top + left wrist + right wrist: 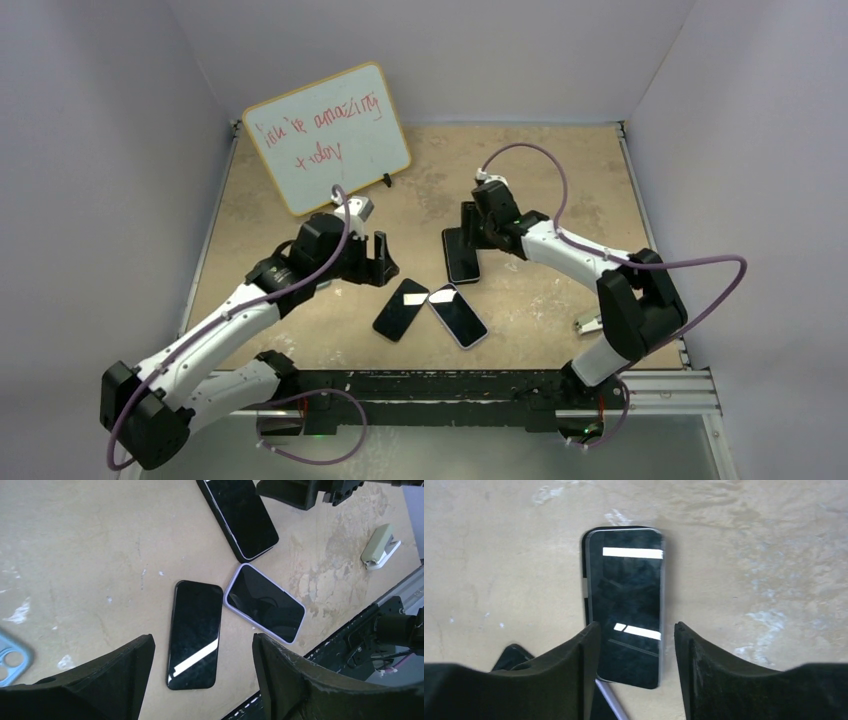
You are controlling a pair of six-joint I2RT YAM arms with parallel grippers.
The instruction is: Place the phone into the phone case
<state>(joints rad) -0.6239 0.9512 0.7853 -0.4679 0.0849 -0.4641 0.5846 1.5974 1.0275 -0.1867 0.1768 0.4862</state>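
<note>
Phones lie in three places on the worn tan wooden table (560, 190). The farthest, a glossy black rectangular phone (626, 595), rests flat beneath the right gripper (636, 626). That gripper's two black fingers are spread wide, one to each side of the phone's near end, clasping nothing; whether they touch it I cannot tell. A thin black case rim (585, 580) shows along that phone's left edge, but whether the phone sits on the case or in it is unclear. Nearer the arm bases, a bare black phone (195, 634) lies screen-up just beside a phone in a lilac soft case (265, 603), their far corners almost meeting. The left gripper (202, 636) hangs above the bare black phone, fingers wide apart and empty. A pale blue case (11, 660) with camera cut-outs peeks in at the left wrist view's edge. A grey-green stapler (379, 544) lies by the right rail, and an orange-edged whiteboard (327, 137) with red writing is at the back left.
</note>
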